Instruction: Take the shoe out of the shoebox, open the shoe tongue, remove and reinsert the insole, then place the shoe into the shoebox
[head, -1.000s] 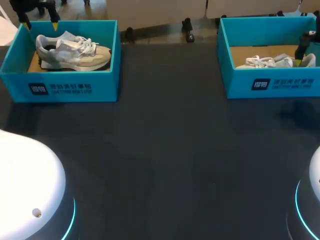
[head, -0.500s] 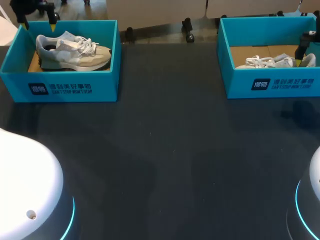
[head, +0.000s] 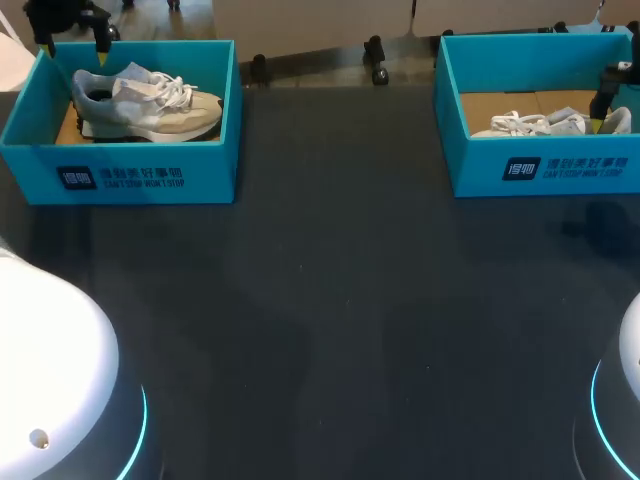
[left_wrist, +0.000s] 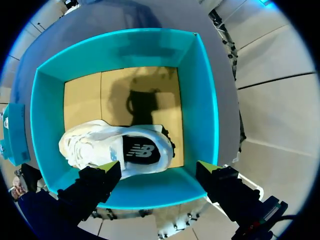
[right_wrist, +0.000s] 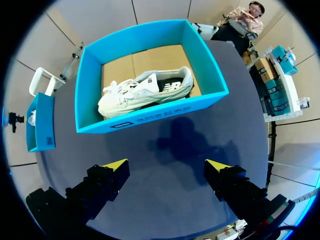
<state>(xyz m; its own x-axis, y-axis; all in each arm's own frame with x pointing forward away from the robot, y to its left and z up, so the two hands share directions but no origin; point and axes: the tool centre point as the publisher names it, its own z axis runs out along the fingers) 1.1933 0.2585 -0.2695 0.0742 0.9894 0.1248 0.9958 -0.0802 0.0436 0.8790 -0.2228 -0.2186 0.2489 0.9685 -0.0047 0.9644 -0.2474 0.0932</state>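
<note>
A pale shoe (head: 150, 105) sits in the left shoebox (head: 130, 175), and a white shoe (head: 540, 124) lies in the right shoebox (head: 545, 170), both boxes far apart on the dark desk (head: 330, 300). The left hand (left_wrist: 159, 169) and the right hand (right_wrist: 166, 166) hang wide open and empty, the left above its box, the right over the table in front of its box.

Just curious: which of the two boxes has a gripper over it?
The left box: the left gripper hangs over its edge, by the shoe's heel. The right gripper hangs over table in front of the other box.
</note>
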